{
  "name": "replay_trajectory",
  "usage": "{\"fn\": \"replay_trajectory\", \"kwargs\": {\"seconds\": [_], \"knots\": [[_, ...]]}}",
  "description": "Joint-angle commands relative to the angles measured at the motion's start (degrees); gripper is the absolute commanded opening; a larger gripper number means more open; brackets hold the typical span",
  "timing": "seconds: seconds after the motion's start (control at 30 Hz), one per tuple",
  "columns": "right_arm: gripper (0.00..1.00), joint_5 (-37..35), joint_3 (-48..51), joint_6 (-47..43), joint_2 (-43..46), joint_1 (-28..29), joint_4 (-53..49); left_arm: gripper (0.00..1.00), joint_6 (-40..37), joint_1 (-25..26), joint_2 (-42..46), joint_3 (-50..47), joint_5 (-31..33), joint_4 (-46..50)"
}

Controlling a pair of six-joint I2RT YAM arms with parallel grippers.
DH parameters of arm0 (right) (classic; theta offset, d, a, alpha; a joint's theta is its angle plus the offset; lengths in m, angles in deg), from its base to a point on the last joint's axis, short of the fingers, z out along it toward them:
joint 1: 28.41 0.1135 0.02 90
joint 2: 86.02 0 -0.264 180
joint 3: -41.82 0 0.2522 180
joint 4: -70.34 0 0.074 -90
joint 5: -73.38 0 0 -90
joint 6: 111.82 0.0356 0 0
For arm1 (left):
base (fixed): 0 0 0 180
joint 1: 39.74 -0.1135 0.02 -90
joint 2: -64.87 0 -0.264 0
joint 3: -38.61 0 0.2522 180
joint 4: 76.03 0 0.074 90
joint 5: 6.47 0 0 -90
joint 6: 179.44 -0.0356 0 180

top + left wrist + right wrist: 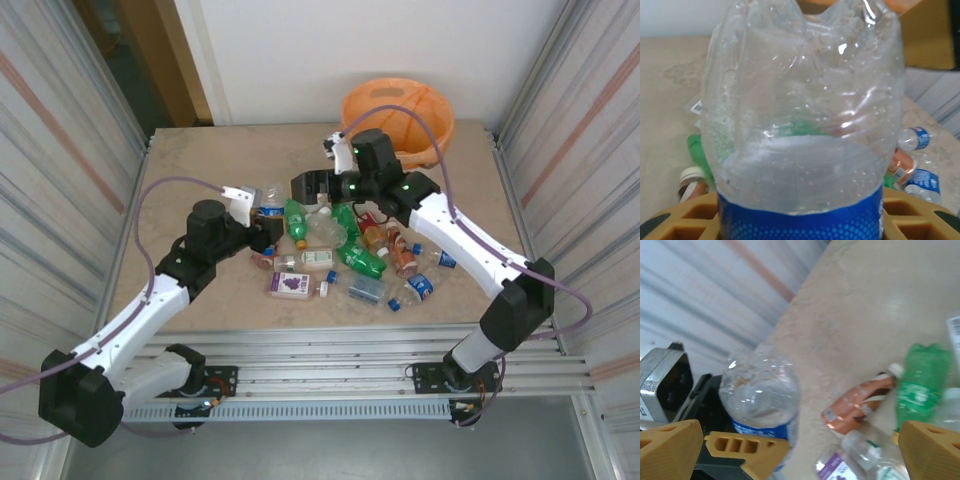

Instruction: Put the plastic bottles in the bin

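My left gripper (262, 212) is shut on a clear crushed bottle with a blue label (268, 200), raised just left of the pile. In the left wrist view that bottle (805, 125) stands between my yellow fingers (685, 220). My right gripper (312, 186) hangs open just to its right, above the pile's far edge. In the right wrist view the held bottle (762, 395) shows between the fingers of my open gripper (800, 455), apart from them. Several plastic bottles (345, 255), green, clear and orange-brown, lie mid-table. The bin (447, 125), orange-lined, stands at the far right.
On the table under my right gripper lie an orange-brown bottle (860, 402) and a green one (920, 387). A purple-labelled bottle (290, 284) lies at the pile's near left. Corrugated metal walls (60, 150) close both sides. Cables arc over both arms.
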Motion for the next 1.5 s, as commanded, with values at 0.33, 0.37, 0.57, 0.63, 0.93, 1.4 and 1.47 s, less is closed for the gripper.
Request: {"fn": "replay_trajectory", "kwargs": {"seconds": [0.33,0.37,0.57,0.63,0.93,1.4,1.47], "knots": [[0.88,8.01,-5.01,1.62,-6.31,3.26,3.78,0.47,-2.58,3.09,1.75,-0.16,-4.27,-5.29],[0.86,8.27,-5.19,1.91,-6.68,3.26,3.83,0.47,-2.52,3.14,1.76,-0.07,-4.22,-5.39],[0.79,9.58,-5.77,3.77,-8.44,3.44,4.62,0.47,-2.52,3.31,1.76,0.03,-3.30,-5.30],[0.77,9.85,-6.09,3.90,-8.88,3.61,4.32,0.47,-2.52,3.30,1.67,0.02,-2.90,-5.21],[0.56,9.62,-6.87,4.29,-9.64,3.62,3.34,0.55,-2.08,3.25,1.80,0.32,-0.82,-4.73],[0.40,7.78,-7.26,5.26,-6.92,-0.51,2.81,0.99,-1.77,3.31,6.71,0.03,-1.93,-3.76],[0.39,7.63,-8.35,4.50,-6.12,-1.73,1.89,0.99,-1.23,3.31,8.17,-0.01,-1.26,-3.55]]}}
